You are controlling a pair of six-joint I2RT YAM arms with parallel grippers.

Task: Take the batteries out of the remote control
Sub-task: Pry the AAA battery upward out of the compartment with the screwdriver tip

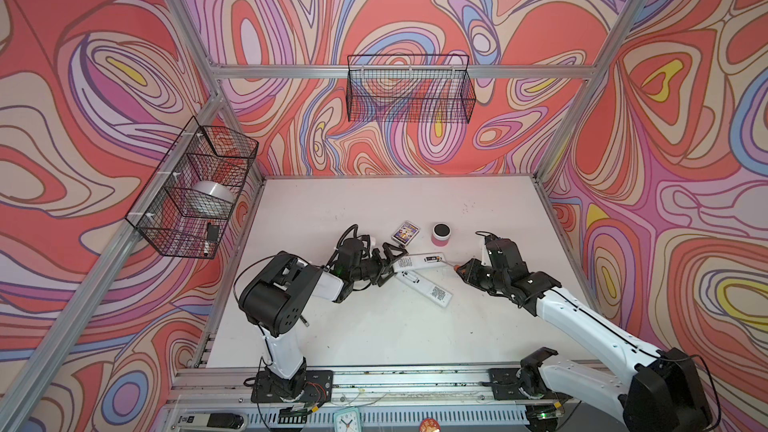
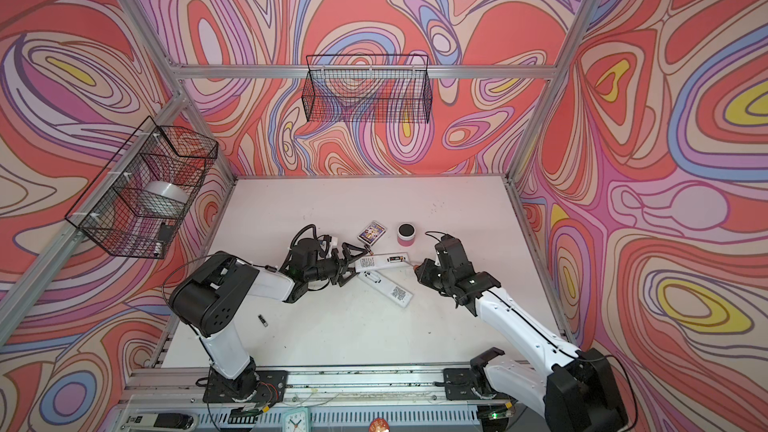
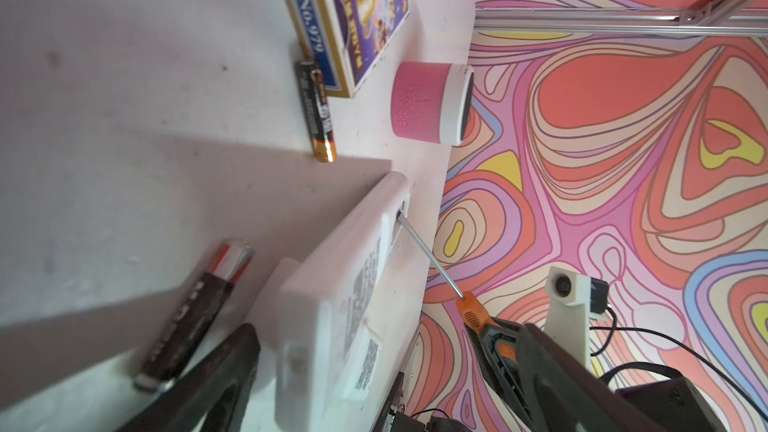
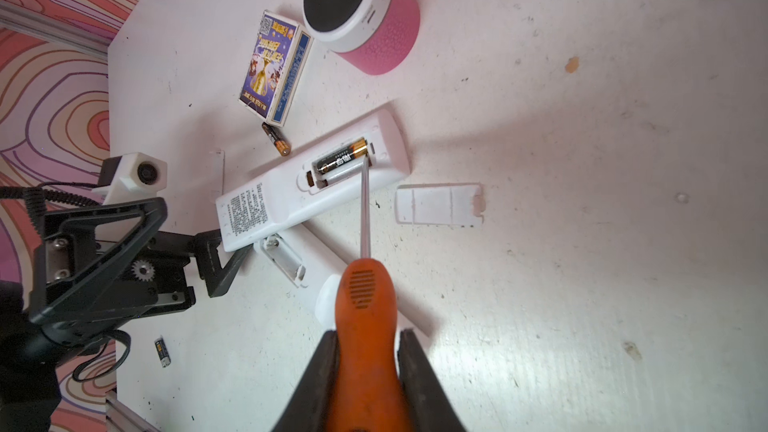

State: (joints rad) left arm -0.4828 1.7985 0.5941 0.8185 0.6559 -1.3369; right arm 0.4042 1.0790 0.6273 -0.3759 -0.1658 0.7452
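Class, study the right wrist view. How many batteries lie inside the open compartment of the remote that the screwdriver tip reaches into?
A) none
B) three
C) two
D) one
D: a single battery with a gold end lies in the open compartment of the remote, at the tip of the screwdriver. The slot beside it holds nothing.

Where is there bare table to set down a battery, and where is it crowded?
Bare: the white table's far strip behind the purple card box and pink round speaker; also its near stretch before the nearer white remote. Crowded: around the farther white remote.
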